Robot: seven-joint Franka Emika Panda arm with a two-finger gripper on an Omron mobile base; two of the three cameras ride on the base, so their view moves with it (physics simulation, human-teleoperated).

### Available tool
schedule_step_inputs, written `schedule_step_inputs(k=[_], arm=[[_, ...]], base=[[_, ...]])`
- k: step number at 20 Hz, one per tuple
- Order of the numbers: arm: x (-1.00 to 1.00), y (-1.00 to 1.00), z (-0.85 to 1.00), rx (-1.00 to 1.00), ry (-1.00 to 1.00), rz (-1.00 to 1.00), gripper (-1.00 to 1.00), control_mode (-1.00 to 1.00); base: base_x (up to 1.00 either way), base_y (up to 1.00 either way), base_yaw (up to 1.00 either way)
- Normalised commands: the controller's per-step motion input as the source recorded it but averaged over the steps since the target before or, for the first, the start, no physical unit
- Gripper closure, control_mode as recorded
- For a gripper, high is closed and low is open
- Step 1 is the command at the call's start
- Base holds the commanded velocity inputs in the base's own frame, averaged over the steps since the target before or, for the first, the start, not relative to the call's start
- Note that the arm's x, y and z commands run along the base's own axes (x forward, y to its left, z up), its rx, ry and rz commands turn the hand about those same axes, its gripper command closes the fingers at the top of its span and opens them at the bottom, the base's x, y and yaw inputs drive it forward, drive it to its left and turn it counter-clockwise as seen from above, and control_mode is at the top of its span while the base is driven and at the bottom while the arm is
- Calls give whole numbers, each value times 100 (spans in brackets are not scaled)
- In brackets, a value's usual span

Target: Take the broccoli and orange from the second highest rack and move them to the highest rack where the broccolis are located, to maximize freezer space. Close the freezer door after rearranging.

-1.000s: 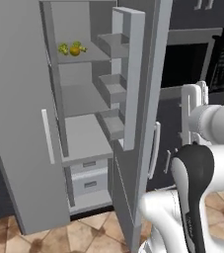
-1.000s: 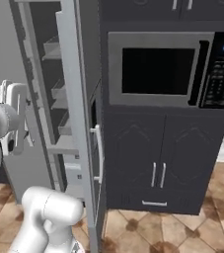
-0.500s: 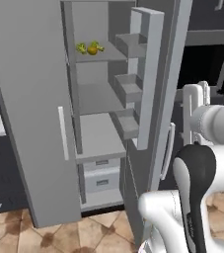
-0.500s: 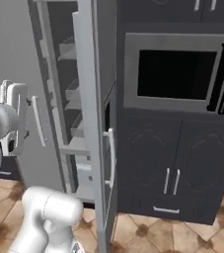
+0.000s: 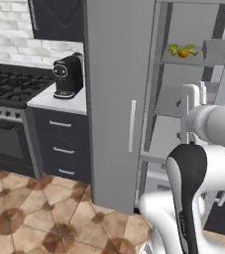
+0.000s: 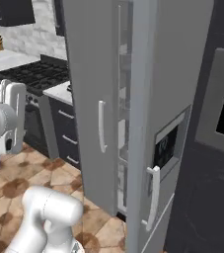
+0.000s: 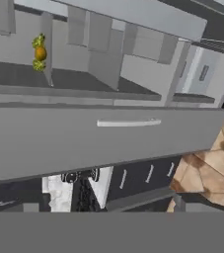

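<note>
Hand [image 5: 192, 101] at 3 o'clock in left base view, white fingers spread, holding nothing, well apart from freezer [image 5: 116, 99]. Beyond, at 1 o'clock, orange [image 5: 183, 52] sits touching broccolis [image 5: 174, 49] together on one upper shelf, likely grouped to save space. Freezer door [image 6: 155, 123] stands ajar, closing not yet done. Hand view, rolled sideways, shows orange between florets; right base view shows door front instead.
</note>
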Motion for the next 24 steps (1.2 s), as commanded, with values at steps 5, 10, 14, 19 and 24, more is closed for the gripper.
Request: schedule_step_inputs(k=[5, 10, 14, 19, 24], arm=[[0, 0, 0, 0, 0, 0, -100, 100], [0, 0, 0, 0, 0, 0, -100, 100], [0, 0, 0, 0, 0, 0, -100, 100], [0, 0, 0, 0, 0, 0, -100, 100], [0, 0, 0, 0, 0, 0, -100, 100]], base=[[-16, -99, 48], [-58, -70, 30], [-98, -30, 19], [-100, -17, 15], [-99, -53, 3]])
